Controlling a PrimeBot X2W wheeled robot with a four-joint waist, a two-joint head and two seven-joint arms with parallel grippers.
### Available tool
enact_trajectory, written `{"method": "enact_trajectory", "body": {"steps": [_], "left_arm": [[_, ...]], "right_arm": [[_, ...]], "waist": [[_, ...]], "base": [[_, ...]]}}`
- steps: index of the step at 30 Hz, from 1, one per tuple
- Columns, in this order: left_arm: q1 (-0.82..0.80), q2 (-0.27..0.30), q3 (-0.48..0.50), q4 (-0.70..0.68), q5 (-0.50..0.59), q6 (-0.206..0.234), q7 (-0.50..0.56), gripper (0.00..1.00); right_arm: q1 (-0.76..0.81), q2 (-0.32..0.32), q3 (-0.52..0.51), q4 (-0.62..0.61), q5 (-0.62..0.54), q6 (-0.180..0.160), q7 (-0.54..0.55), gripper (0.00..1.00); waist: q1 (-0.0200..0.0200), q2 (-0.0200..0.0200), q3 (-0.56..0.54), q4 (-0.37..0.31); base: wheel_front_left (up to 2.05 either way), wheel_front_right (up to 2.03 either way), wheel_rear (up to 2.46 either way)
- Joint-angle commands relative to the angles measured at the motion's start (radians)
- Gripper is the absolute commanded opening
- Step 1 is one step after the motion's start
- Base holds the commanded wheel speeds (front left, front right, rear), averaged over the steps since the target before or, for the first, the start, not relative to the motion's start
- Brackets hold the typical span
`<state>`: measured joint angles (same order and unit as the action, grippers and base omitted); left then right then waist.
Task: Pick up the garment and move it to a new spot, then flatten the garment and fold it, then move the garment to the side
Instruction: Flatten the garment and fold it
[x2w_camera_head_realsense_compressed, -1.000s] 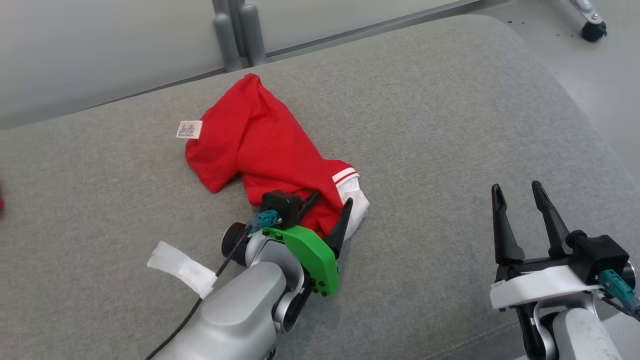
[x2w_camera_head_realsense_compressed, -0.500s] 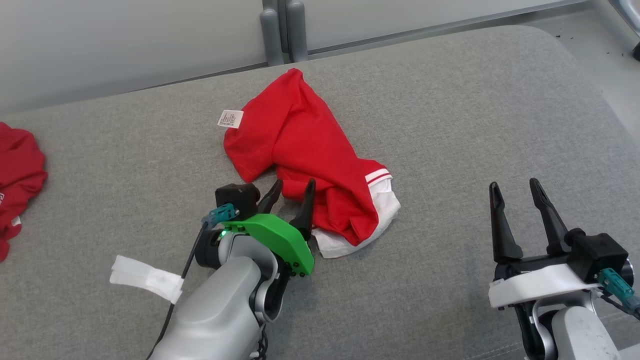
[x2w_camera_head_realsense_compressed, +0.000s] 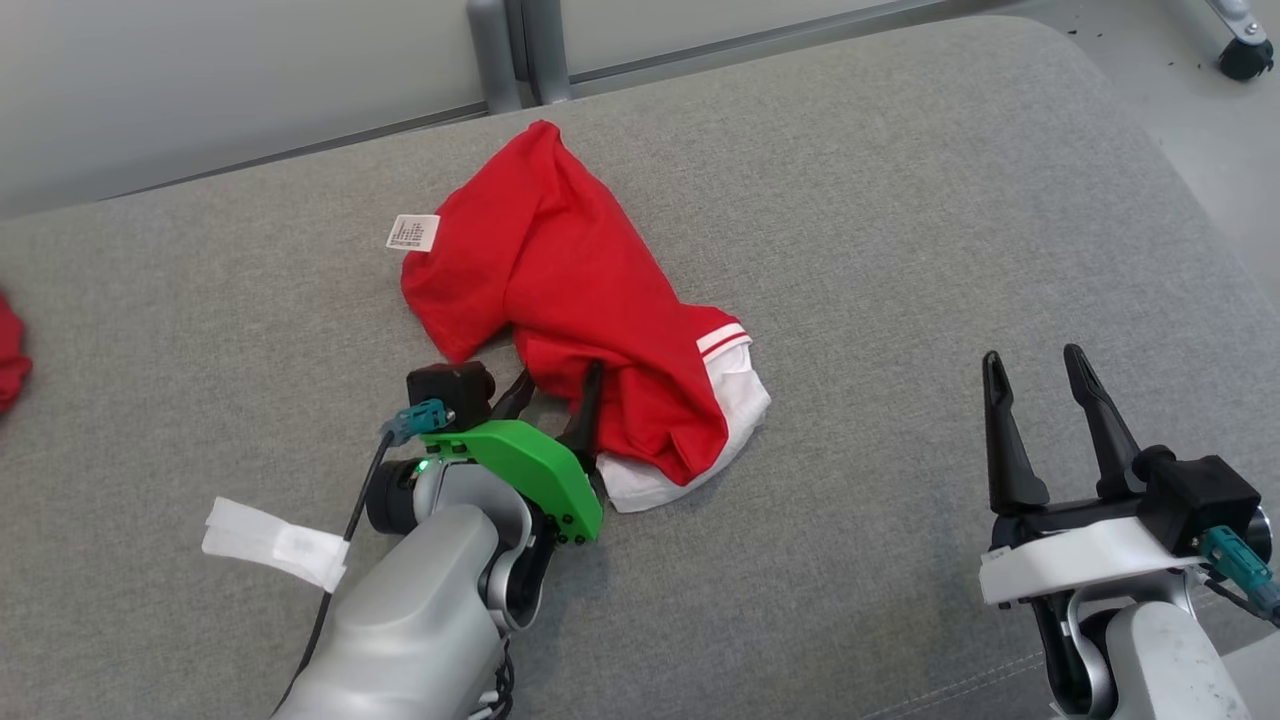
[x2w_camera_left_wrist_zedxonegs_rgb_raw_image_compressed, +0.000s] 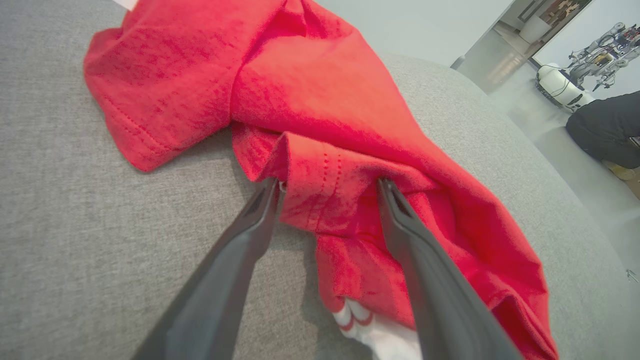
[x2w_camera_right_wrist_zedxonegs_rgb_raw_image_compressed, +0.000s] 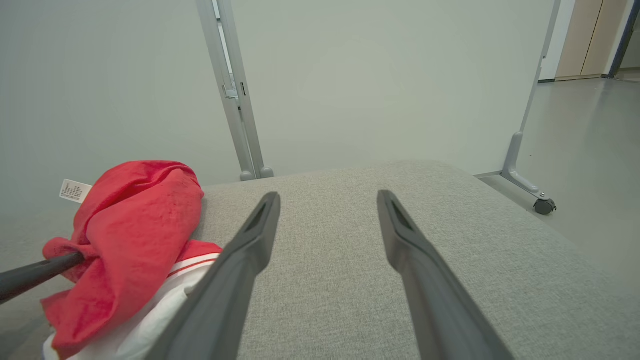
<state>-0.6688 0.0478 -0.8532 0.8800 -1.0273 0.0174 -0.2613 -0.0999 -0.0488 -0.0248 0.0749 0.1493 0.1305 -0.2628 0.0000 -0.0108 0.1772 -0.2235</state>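
Observation:
The garment (x2w_camera_head_realsense_compressed: 580, 300) is a crumpled red top with white trim, lying mid-cushion. My left gripper (x2w_camera_head_realsense_compressed: 558, 385) is at its near edge, open, with both fingers pushed against the cloth. In the left wrist view a fold of the garment's (x2w_camera_left_wrist_zedxonegs_rgb_raw_image_compressed: 320, 100) red hem sits between the spread fingers of the left gripper (x2w_camera_left_wrist_zedxonegs_rgb_raw_image_compressed: 327, 182), which are not closed on it. My right gripper (x2w_camera_head_realsense_compressed: 1031, 357) stands open over bare cushion to the right, well clear of the cloth. From the right wrist, the right gripper (x2w_camera_right_wrist_zedxonegs_rgb_raw_image_compressed: 327, 196) is empty, with the garment (x2w_camera_right_wrist_zedxonegs_rgb_raw_image_compressed: 135, 215) off to the left.
The grey cushion (x2w_camera_head_realsense_compressed: 900, 200) drops to the floor at the right, where a caster wheel (x2w_camera_head_realsense_compressed: 1245, 58) stands. A partition post (x2w_camera_head_realsense_compressed: 515, 45) rises behind. Another red cloth (x2w_camera_head_realsense_compressed: 8, 350) lies at the left edge. A white tag (x2w_camera_head_realsense_compressed: 413, 232) hangs from the garment.
The head camera has swung, shifting the whole picture. My left gripper moved from the garment's white-trimmed end leftward to its near red fold. The right gripper has not moved.

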Motion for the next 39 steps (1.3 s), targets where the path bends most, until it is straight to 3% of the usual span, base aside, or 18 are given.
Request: {"method": "enact_trajectory", "body": {"steps": [1,2,5,11,24,34,39], "left_arm": [[-0.016,0.005,0.000,-0.006,0.008,-0.007,-0.005,1.00],[-0.017,0.005,0.001,-0.012,0.012,-0.009,-0.005,0.96],[-0.013,0.005,0.002,-0.022,0.016,-0.018,-0.004,0.00],[-0.015,0.005,0.048,-0.041,0.051,-0.007,-0.004,0.00],[0.032,0.039,0.253,-0.195,0.265,0.047,-0.003,0.00],[0.197,0.151,0.363,-0.349,0.377,0.149,-0.003,0.00],[0.272,0.198,0.386,-0.339,0.381,0.176,-0.003,0.00]], "right_arm": [[-0.006,-0.003,-0.002,0.001,-0.003,0.000,-0.003,1.00],[-0.006,-0.003,-0.003,0.002,-0.003,0.000,-0.003,1.00],[-0.009,-0.003,-0.004,0.002,-0.005,0.000,-0.003,1.00],[0.001,-0.003,-0.012,-0.001,-0.008,0.000,-0.003,1.00],[0.026,-0.003,-0.018,0.002,-0.012,0.000,-0.003,1.00],[0.052,-0.003,-0.019,0.008,-0.014,0.000,-0.003,1.00],[0.053,-0.003,-0.008,0.013,-0.016,0.000,-0.003,1.00]], "waist": [[0.0000,0.0108,0.004,-0.005],[0.0000,0.0108,0.004,-0.006],[0.0000,0.0108,0.001,-0.005],[0.0000,0.0108,-0.011,0.020],[0.0000,0.0108,-0.067,0.154],[0.0000,0.0108,-0.097,0.232],[0.0000,0.0108,-0.098,0.243]], "base": [[0.00,0.00,0.00],[0.00,0.00,0.00],[0.00,0.00,0.00],[0.00,0.00,0.00],[0.00,0.00,0.00],[0.00,0.00,0.00],[0.00,0.00,0.00]]}}
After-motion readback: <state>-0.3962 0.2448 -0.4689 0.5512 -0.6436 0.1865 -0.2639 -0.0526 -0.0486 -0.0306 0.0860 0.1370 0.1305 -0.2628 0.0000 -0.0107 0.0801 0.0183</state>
